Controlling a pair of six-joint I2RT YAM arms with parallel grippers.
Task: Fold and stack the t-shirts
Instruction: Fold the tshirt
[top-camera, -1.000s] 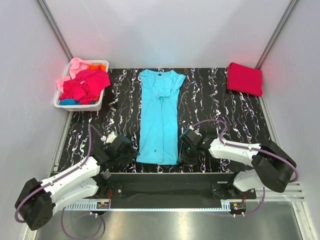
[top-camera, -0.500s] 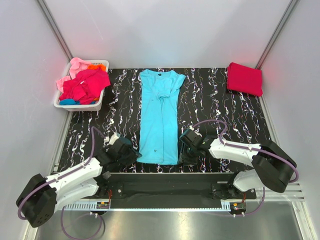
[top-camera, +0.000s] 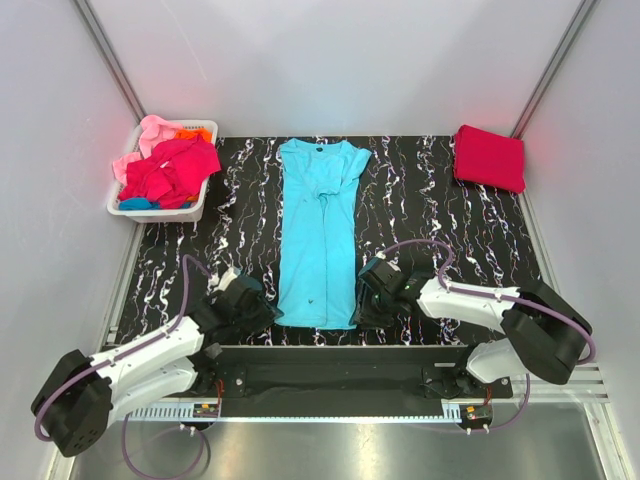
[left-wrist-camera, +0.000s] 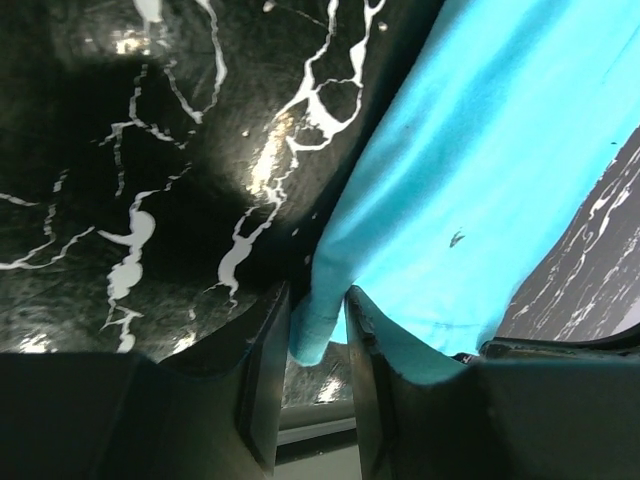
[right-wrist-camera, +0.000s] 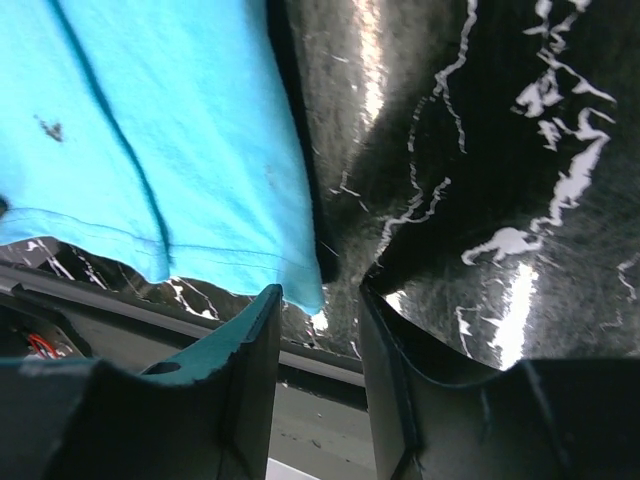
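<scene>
Left claw (left-wrist-camera: 315, 292) is down at the near-left hem corner of the turquoise shirt (top-camera: 320, 230). The cloth bunches up between its two fingers (left-wrist-camera: 262, 380) and fills the gap, so it's clamped on that corner. Right claw (right-wrist-camera: 318, 292) sits at the near-right hem corner, but it isn't squeezing anything. Its jaws are partly apart, the corner lies against one finger, and a dark strip of desk (top-camera: 430, 220) shows on the other side.

The shirt itself lies flat down the middle of the desk, collar at the far end, hem at the near edge between the two arms. Both sides are already folded in, so it's a long narrow strip with the sleeves tucked across near the top. There's a small dark speck (top-camera: 313, 300) just above the hem.

The desk is glossy black with white marble-like veins and throws back a lot of glare in the wrist views. In the far right corner there's a red shirt (top-camera: 489, 157), folded into a neat rectangle, well apart from the turquoise one. At the far left edge is a white basket (top-camera: 120, 205) with a pile of shirts (top-camera: 175, 170) spilling over the rim: pink, magenta-red, a bit of orange, and blue at the bottom.

Plain pale walls (top-camera: 330, 60) box in the desk on three sides.
</scene>
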